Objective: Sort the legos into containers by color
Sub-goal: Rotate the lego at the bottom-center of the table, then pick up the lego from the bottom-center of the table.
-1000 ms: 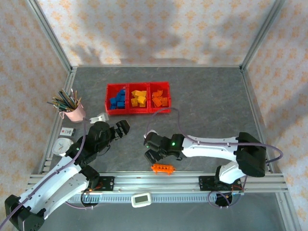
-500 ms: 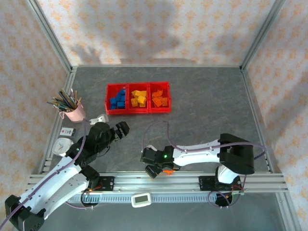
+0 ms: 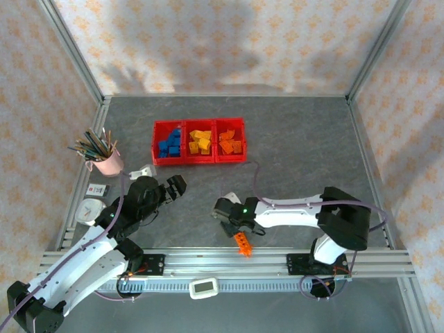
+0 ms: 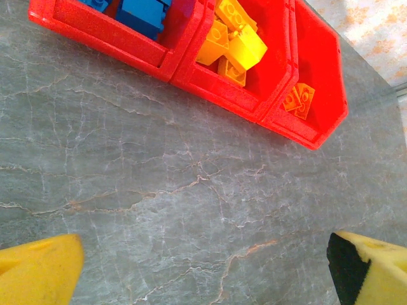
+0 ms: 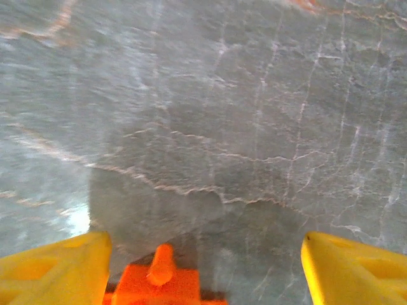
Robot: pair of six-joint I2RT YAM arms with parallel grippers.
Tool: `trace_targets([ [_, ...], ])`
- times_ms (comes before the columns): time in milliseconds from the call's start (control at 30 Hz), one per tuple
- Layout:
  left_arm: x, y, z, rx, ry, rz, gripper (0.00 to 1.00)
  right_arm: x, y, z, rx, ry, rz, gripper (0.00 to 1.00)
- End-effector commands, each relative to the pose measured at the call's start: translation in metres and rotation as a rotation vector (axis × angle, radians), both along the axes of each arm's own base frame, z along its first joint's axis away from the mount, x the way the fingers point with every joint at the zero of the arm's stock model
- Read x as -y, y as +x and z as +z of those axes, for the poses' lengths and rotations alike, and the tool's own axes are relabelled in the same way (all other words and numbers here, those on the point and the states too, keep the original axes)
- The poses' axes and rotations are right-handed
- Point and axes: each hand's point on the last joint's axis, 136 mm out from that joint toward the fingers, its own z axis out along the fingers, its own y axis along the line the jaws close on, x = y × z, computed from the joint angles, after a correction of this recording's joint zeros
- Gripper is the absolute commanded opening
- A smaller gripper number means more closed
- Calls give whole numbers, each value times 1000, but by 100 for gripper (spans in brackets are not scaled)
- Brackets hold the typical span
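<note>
Left claw [image 4: 203, 270] agape, empty; right claw [image 5: 206, 267] spread, straddling studded orange lego [image 5: 159, 284]; veined grey tabletop [image 5: 254, 127].

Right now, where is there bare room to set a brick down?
Widest: the table right of the red tray, out to the side rail. Also the strip behind the tray. Crowded: the left edge around the pencil cup, and the near edge by the orange toothed piece.

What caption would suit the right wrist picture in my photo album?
The open right claw frames an orange lego lying on the grey table.
</note>
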Motion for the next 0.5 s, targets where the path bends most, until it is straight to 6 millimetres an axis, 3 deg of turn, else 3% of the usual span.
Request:
trace_targets([
  [0, -1, 1, -5, -7, -9, 12, 99, -7, -13, 12, -22, 63, 17, 81],
  [233, -2, -1, -7, -16, 1, 11, 99, 14, -32, -6, -78, -10, -65, 83],
  [467, -1, 1, -8, -15, -2, 6, 99, 24, -55, -24, -156, -33, -53, 69],
])
